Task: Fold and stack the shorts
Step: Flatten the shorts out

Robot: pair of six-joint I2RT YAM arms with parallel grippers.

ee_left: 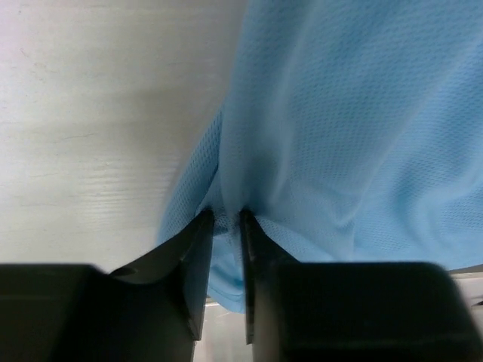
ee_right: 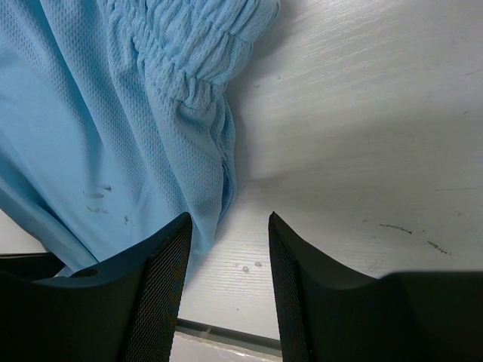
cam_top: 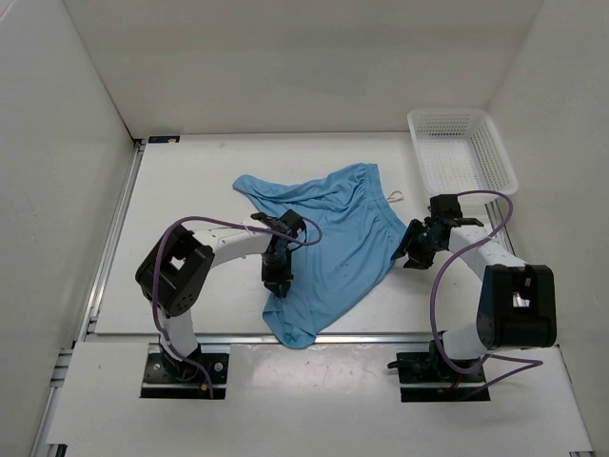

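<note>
The light sky-blue shorts (cam_top: 328,238) lie spread across the middle of the table, waistband toward the back right, with the white drawstring (cam_top: 393,195) poking out. One leg reaches the table's front edge. My left gripper (cam_top: 278,286) is slightly open around a fold of the shorts' fabric (ee_left: 226,197) at their left side. My right gripper (cam_top: 411,252) is open and empty, just off the right edge of the shorts. In the right wrist view its jaws (ee_right: 230,226) stand apart over bare table beside the gathered waistband (ee_right: 196,45).
A white plastic mesh basket (cam_top: 461,157) stands at the back right corner. White walls enclose the table on the left, back and right. A metal rail (cam_top: 112,238) runs along the left side. The table's front edge (cam_top: 381,335) lies just before the arm bases.
</note>
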